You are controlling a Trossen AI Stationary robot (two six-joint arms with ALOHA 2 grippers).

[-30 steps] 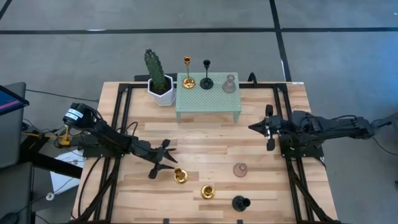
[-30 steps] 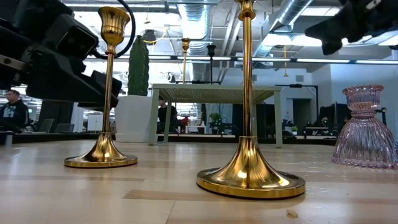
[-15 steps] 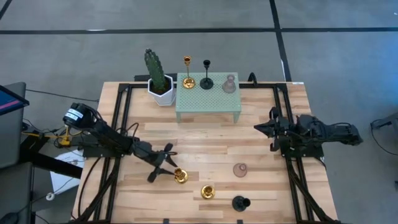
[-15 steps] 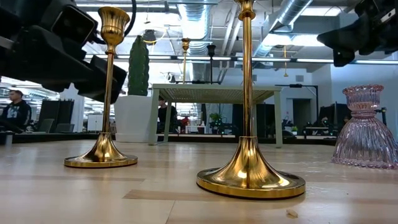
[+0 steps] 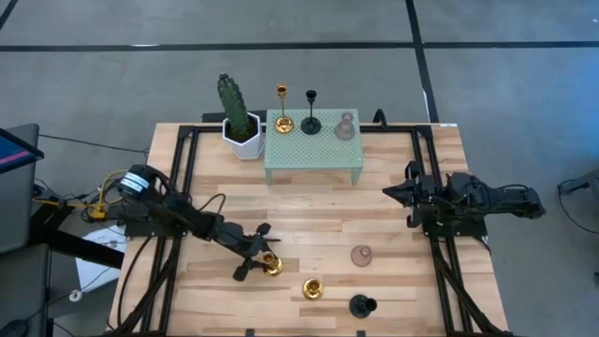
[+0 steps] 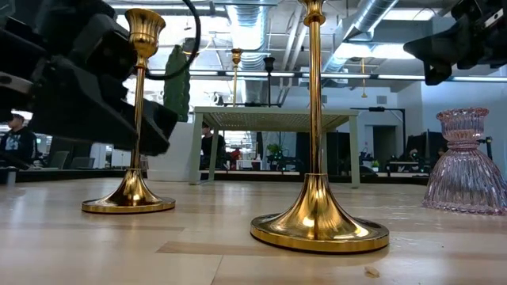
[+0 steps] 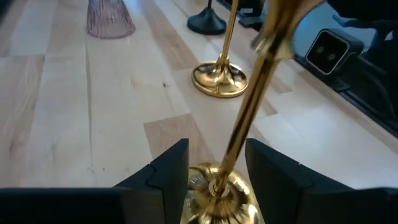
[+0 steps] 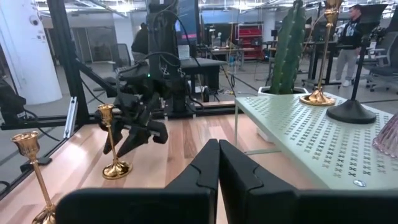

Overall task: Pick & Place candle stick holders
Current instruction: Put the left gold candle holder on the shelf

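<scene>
On the wooden counter (image 5: 309, 201), a gold holder (image 5: 271, 265) stands upright near the front. The left gripper (image 7: 214, 163) has its fingers open on either side of its stem, not clamping it. The right gripper (image 8: 218, 163), fingers shut and empty, waits at the right edge.

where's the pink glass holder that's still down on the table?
High view: the pink glass holder stands on the wood right of centre, in front of the green stand, between the gold holder at the left gripper and the right arm.
</scene>
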